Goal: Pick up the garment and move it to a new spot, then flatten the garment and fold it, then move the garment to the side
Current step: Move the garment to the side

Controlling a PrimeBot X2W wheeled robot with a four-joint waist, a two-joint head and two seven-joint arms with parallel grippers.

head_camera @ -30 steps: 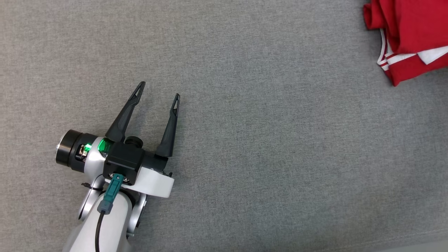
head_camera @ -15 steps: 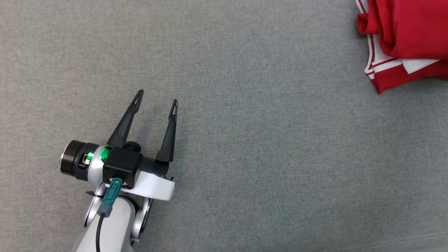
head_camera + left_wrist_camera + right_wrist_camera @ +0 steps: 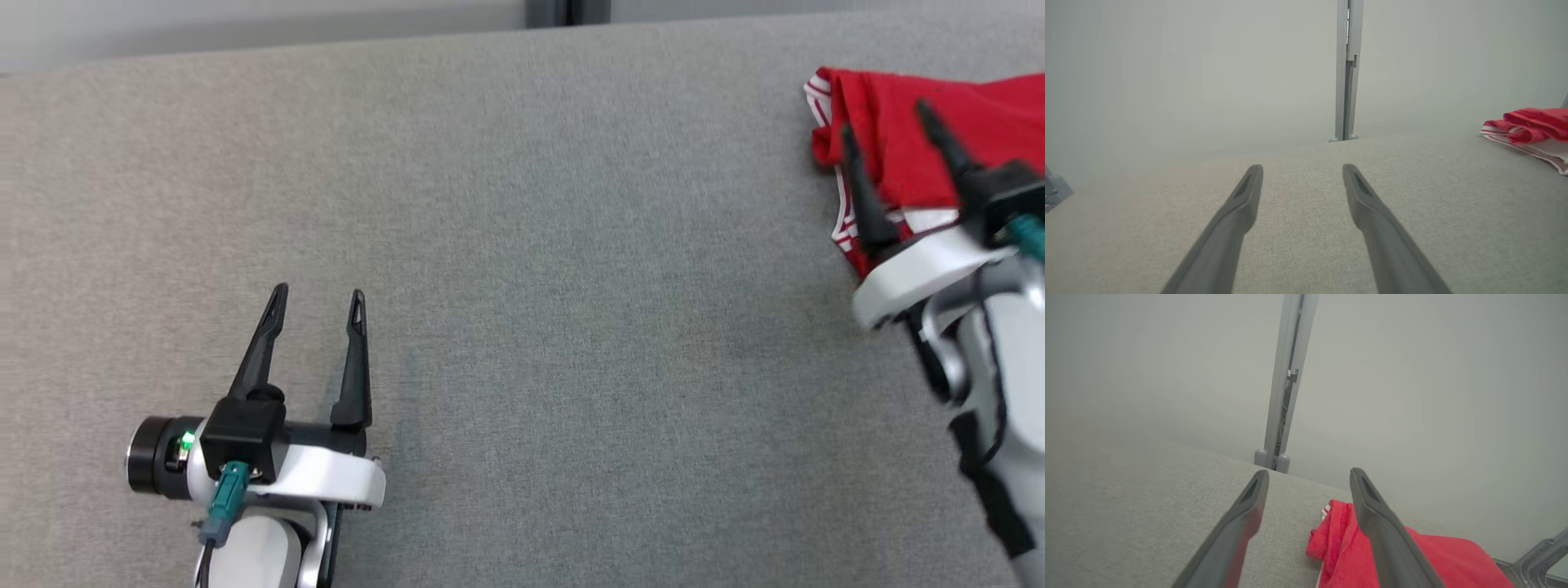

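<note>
Looking down from the head view, a grey fabric surface [image 3: 571, 286] carries a red garment [image 3: 898, 159] with white striped trim at its far right, near the back edge. The garment is a bunched, folded bundle. Its rounded end points left and its length runs rightward out of frame, so the full long axis cannot be judged. The right gripper [image 3: 886, 121] is blurred and overlaps the garment's left end, its two fingers spread with nothing pinched between them. Whether they touch the cloth cannot be told. The left gripper [image 3: 317, 292] sits at the lower left, well apart from the garment, jaws parted and empty.

In the left wrist view, the left gripper [image 3: 1302, 171] stands spread above bare grey fabric. The garment [image 3: 1531, 122] lies low at the right edge, its striped hem nearest the camera. A grey post [image 3: 1347, 69] rises behind.

In the right wrist view, the right gripper [image 3: 1309, 475] is wide apart. The garment [image 3: 1339, 535] lies beneath its right-hand finger, stretching toward the lower right, with the post [image 3: 1286, 375] beyond.
</note>
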